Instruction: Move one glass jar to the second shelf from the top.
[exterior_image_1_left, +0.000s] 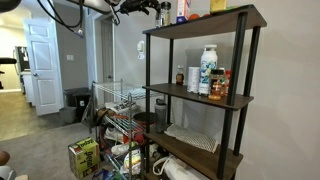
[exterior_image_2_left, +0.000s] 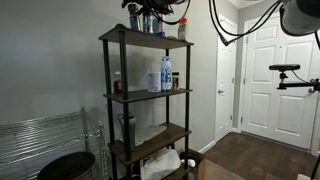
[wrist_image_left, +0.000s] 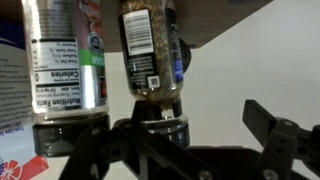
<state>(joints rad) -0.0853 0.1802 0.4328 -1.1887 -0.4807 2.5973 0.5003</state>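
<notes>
The wrist view stands upside down. A glass jar (wrist_image_left: 150, 55) with brownish contents, a barcode label and a dark shiny lid stands on the top shelf. It sits between my open gripper's (wrist_image_left: 190, 125) fingers, close to one finger and apart from the other. In both exterior views the gripper (exterior_image_1_left: 160, 11) (exterior_image_2_left: 145, 16) is at the top shelf among the bottles there; the jar shows beside its fingers in the first. The second shelf from the top (exterior_image_1_left: 178, 93) (exterior_image_2_left: 140, 96) is a dark board that holds a white bottle (exterior_image_1_left: 207, 70) and smaller containers.
A labelled bottle (wrist_image_left: 65, 60) stands right beside the jar. More bottles (exterior_image_1_left: 185, 10) (exterior_image_2_left: 182, 28) crowd the top shelf. A small dark bottle (exterior_image_1_left: 180, 76) and a red-capped jar (exterior_image_1_left: 218, 84) share the second shelf. A wire rack (exterior_image_1_left: 115, 110) stands beside the unit.
</notes>
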